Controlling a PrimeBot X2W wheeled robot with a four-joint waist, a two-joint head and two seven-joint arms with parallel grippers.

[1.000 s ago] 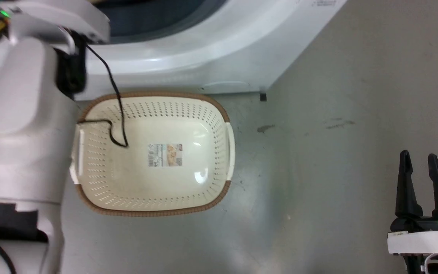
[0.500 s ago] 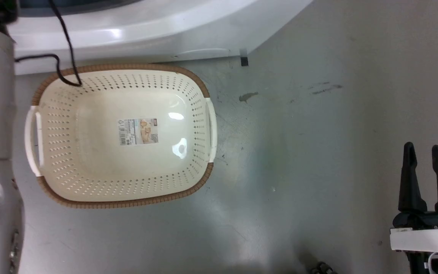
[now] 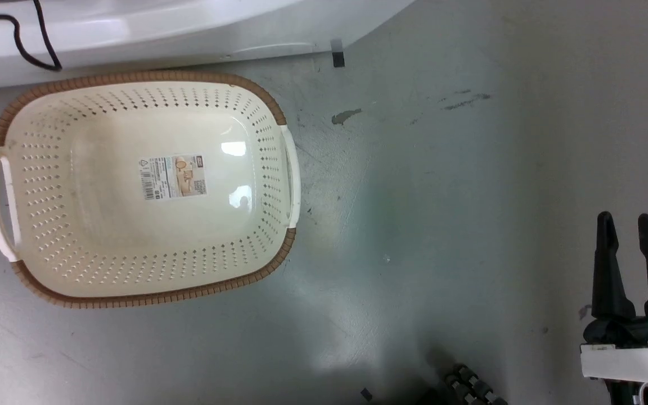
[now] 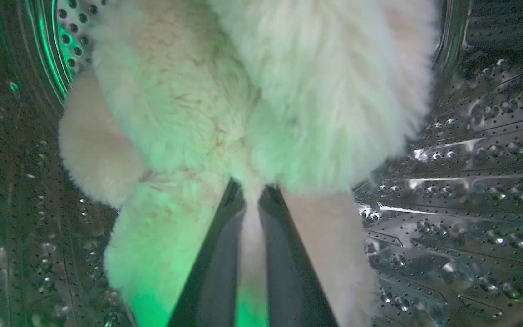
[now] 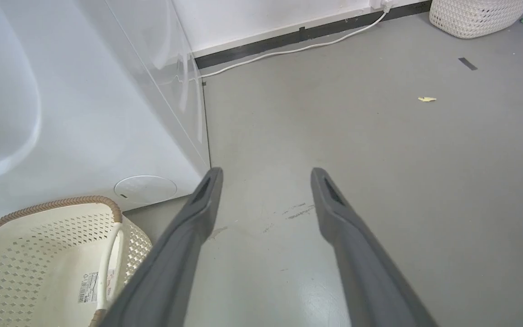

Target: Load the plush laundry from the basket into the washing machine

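As L pincer [image 4: 252, 197] clamps plush laundry [image 4: 225, 91], drum wall [image 4: 470, 190] sits beside.

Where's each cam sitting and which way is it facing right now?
Head: on the head, facing down at floor, basket, washing machine; right gripper lower right.
Left wrist: inside the drum, facing plush laundry clamped in left gripper.
Right wrist: low, facing across floor to a wall; own open fingers.
Shared: head and right wrist both show basket.

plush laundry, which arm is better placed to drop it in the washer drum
Left. The left gripper is shut on the plush laundry inside the drum; the right gripper stands open over the floor outside.
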